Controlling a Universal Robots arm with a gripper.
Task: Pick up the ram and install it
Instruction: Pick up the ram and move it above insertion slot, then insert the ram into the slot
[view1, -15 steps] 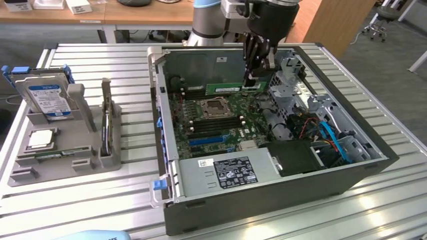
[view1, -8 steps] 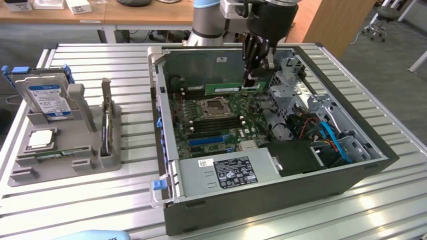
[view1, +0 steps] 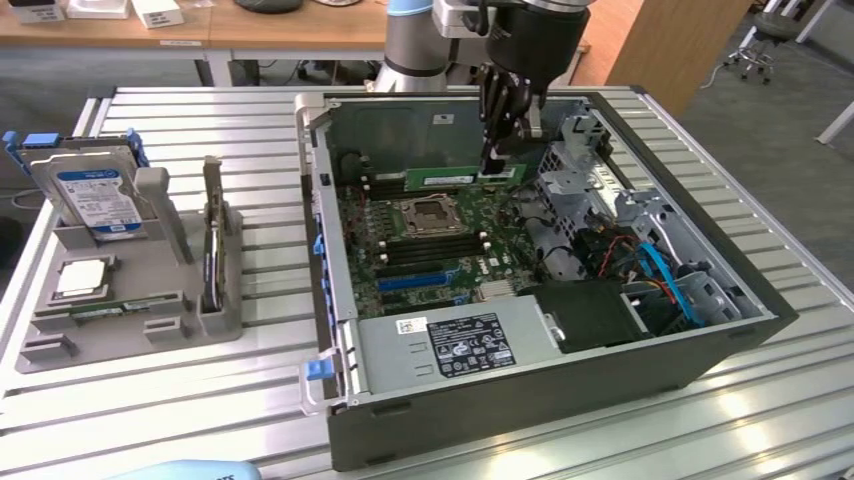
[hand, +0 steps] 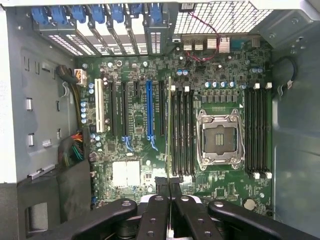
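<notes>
Ram (view1: 441, 177), pinched in the closed gripper (view1: 497, 168) at the exterior view's upper centre, probably needs holding level and parallel to the black memory slots (hand: 182, 132) beside the processor socket (hand: 218, 138).

On the counter (view1: 200, 400), the open computer case (view1: 534, 400) stood to the exterior view's right of a holder (view1: 120, 345) carrying the hard drive (view1: 96, 195) behind the processor chip (view1: 83, 277), while inside the case the gripper (view1: 497, 160) held the ram (view1: 441, 177) over the motherboard (view1: 461, 265), just beyond the socket (view1: 430, 214).
</notes>
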